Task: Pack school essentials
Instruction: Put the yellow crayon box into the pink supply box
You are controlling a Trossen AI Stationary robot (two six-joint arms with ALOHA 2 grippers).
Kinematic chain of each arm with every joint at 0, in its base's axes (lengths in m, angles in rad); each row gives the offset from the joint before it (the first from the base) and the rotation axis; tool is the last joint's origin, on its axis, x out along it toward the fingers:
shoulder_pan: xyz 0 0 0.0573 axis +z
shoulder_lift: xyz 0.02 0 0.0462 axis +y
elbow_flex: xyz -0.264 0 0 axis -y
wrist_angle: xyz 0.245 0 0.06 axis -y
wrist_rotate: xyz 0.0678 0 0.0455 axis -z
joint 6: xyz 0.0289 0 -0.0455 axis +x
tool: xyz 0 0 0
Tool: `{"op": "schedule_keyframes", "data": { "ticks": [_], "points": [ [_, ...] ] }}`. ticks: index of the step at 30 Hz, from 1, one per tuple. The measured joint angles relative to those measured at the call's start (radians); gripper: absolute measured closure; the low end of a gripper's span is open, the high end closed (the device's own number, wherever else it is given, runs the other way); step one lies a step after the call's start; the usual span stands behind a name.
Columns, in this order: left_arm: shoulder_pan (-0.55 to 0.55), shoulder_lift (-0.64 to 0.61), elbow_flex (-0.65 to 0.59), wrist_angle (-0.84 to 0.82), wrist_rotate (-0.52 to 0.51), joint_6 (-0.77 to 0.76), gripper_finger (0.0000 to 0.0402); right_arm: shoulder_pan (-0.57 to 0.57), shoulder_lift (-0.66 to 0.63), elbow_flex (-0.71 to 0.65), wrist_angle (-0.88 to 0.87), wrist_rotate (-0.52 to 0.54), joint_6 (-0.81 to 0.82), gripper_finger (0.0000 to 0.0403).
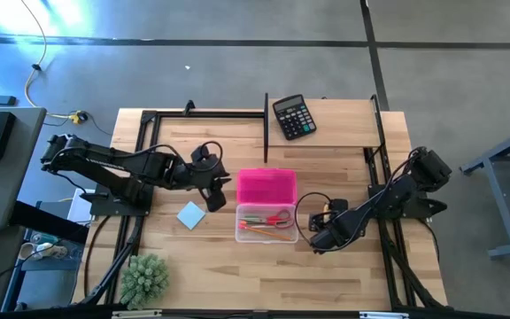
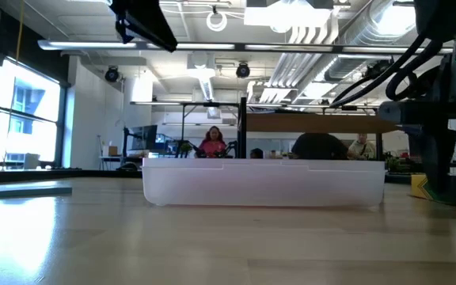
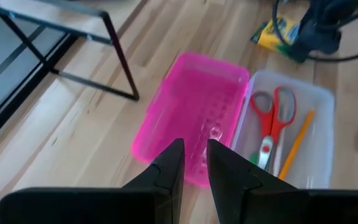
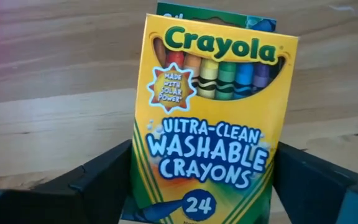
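Observation:
The yellow-green crayon box (image 4: 210, 124) fills the right wrist view, standing between the fingers of my right gripper (image 4: 204, 193), right of the clear case (image 1: 266, 226). The case lies open, its pink lid (image 3: 191, 118) folded back toward the far side. Red-handled scissors (image 3: 278, 112) and an orange pencil (image 3: 297, 146) lie in its tray. My left gripper (image 3: 195, 162) hovers just left of the lid, its fingers a narrow gap apart and holding nothing. The light-blue notepad (image 1: 190, 215) lies flat on the table left of the case. My right gripper is closing on the crayon box between its two fingers, one finger (image 4: 104, 174) on each long side edge near the box's lower end (image 4: 166, 205). The printed front faces the wrist camera. The box rests on the table.
A black calculator (image 1: 293, 116) lies at the far edge. A black metal frame (image 1: 266, 124) stands over the far half of the table. A green spiky plant (image 1: 144, 279) sits at the near left corner. Bare wood lies in front of the case.

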Motion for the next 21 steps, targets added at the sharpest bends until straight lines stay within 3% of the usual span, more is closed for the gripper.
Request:
{"op": "schedule_keyframes", "data": {
  "ticks": [7,21],
  "points": [
    [0.0,0.0,0.0,0.063,-0.001,0.0,0.0342,0.0,0.0,0.0,-0.022,-0.006,-0.048,0.0106],
    [0.0,0.0,0.0,0.095,-0.001,0.005,0.0342,0.001,0.0,0.017,-0.029,0.101,-0.178,0.0112]
  ]
}}
